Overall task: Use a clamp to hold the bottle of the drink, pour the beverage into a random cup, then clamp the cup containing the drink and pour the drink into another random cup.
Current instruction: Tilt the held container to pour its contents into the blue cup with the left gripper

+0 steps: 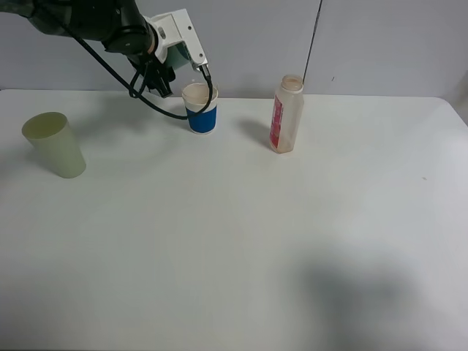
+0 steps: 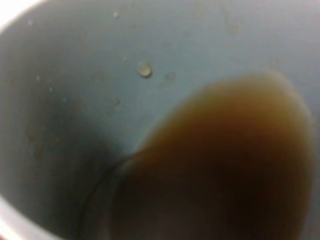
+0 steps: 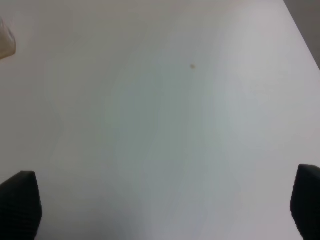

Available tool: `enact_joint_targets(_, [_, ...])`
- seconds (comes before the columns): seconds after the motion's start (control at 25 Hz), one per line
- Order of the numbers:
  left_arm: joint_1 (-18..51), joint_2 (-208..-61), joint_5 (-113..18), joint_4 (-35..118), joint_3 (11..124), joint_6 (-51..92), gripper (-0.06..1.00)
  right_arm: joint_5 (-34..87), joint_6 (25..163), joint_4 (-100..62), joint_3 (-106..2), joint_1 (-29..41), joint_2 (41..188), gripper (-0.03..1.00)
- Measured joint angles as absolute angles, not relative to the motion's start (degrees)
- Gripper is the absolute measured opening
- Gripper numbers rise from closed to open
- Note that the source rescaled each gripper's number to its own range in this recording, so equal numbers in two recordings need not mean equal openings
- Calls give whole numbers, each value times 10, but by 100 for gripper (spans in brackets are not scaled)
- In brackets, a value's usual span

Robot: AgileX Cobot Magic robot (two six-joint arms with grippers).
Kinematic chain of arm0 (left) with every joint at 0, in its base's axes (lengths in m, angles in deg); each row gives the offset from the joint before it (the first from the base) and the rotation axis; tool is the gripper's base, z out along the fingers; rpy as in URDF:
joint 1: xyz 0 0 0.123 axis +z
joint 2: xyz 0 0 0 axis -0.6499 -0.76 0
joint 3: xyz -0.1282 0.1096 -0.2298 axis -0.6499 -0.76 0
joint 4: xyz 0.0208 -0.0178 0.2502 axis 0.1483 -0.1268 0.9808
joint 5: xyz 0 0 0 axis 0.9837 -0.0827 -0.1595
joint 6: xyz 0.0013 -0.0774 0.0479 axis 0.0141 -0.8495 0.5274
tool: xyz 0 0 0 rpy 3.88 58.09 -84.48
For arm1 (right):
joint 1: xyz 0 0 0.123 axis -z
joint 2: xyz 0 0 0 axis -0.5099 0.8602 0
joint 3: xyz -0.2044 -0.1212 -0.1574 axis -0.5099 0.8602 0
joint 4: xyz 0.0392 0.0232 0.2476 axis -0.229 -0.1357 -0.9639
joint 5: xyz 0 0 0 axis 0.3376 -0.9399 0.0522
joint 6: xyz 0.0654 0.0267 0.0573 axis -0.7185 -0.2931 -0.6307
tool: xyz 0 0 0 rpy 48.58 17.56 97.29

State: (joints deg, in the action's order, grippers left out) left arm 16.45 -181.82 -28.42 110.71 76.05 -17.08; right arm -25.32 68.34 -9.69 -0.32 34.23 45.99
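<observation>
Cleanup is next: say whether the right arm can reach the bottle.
Likely yes: the bottle stands alone, the right gripper is open and empty, the left gripper tips the teal cup over the white cup.

White table (image 1: 234,248). A white paper cup with a blue band (image 1: 201,110) stands just below the left gripper (image 1: 184,53). A clear bottle with a red label (image 1: 287,115) stands upright to the gripper's right, and a pale yellow-green cup (image 1: 53,145) stands well apart to its left. A small dark speck (image 1: 423,178) marks the surface beyond the bottle.
</observation>
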Motion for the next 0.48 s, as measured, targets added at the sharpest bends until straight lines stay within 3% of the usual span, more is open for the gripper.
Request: enact_joint_targets(0.48, [164,-1841,-290,1117,760,-171,1,-253,683,-97,-3,342,460,100])
